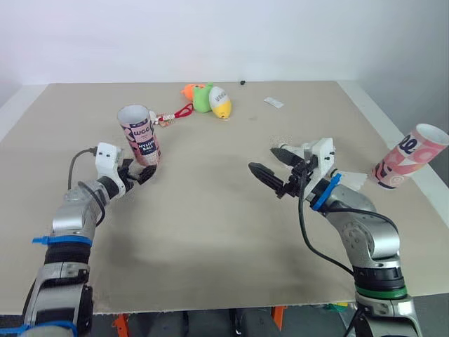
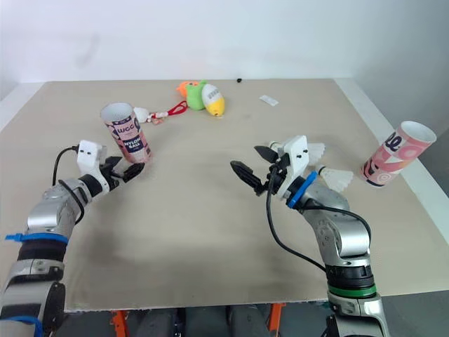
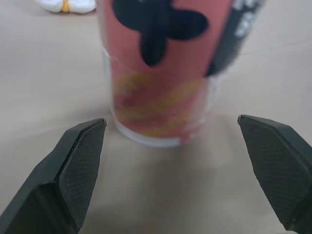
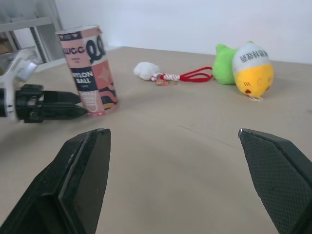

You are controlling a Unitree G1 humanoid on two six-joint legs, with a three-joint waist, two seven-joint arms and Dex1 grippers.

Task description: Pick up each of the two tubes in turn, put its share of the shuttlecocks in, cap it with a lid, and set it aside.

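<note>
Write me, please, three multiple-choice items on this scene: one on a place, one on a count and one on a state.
1. Where does the left-hand tube stand?
A. just ahead of the left pincer
B. between the right pincer's fingers
C. on the robot's far right

2. How many tubes are in sight?
A. one
B. two
C. three

3. How is the right pincer?
A. open and empty
B. shut on a tube
C. shut with nothing in it

Answers:
1 A: the left wrist view shows its base just beyond the spread fingers.
2 B: the left-hand one, plus another upright tube on the far right.
3 A: its fingers stand wide apart with nothing between them.
</note>
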